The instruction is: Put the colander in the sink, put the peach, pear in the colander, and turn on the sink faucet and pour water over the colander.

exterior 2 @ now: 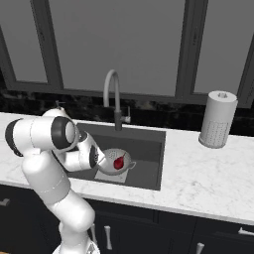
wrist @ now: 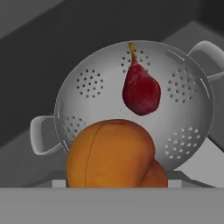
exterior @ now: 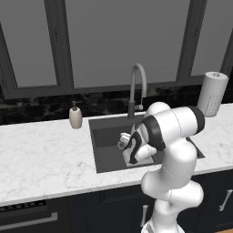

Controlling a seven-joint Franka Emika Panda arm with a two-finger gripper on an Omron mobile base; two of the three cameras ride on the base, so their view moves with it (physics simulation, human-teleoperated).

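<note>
The gripper (wrist: 114,186) is holding the peach (wrist: 113,154) in part-open jaws just above the colander (wrist: 131,103), which is sitting in the sink (exterior 2: 149,149) with the pear (wrist: 141,90) inside. Releasing the peach and running the faucet (exterior 2: 113,94) are remaining. The peach is between the fingertips.

Pale grey perforated colander (wrist: 87,100), dark red pear (wrist: 141,92), orange-yellow peach (wrist: 111,153), dark grey sink (exterior 2: 149,144), white marbled counter (exterior 2: 208,173).
</note>
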